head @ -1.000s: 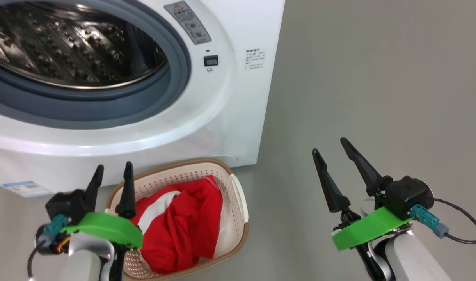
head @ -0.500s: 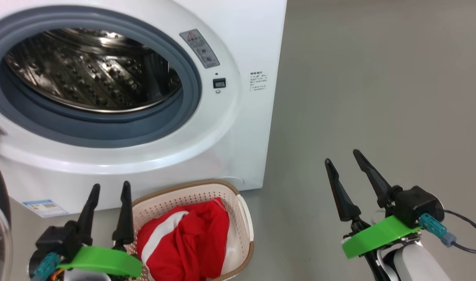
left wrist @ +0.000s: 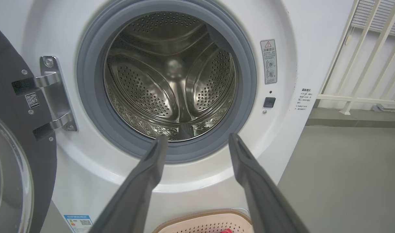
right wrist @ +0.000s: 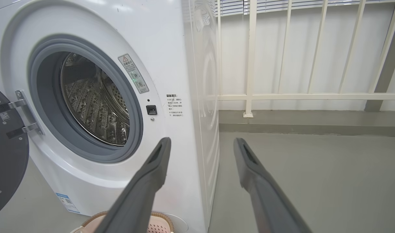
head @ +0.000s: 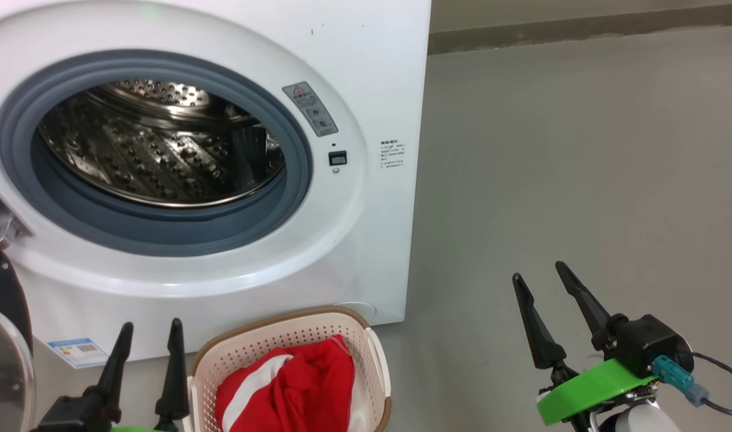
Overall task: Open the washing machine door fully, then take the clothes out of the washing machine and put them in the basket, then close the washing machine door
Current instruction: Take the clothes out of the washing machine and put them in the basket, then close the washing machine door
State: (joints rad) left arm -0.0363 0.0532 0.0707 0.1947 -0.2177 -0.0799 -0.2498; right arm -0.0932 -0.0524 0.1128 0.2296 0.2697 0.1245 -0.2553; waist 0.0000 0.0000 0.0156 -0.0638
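While the drum (head: 162,156) is showing only bare steel, the washing machine door (head: 5,354) is hanging open at the far left, swung out on the hinge (left wrist: 55,94) at the left side of the washing machine (head: 372,90). The left gripper (head: 150,329) is hovering just beside it, fingers spread apart and gripping nothing; the door is lying at about nine o'clock from it. At three o'clock from that gripper the basket (head: 282,321) is sitting just in front of the machine's base, holding the red clothes (head: 300,390). Far right, the right gripper (head: 539,271) is hovering, fingers likewise apart and empty, well apart from the door. The left arm is looking the nearer one for pushing the door shut.
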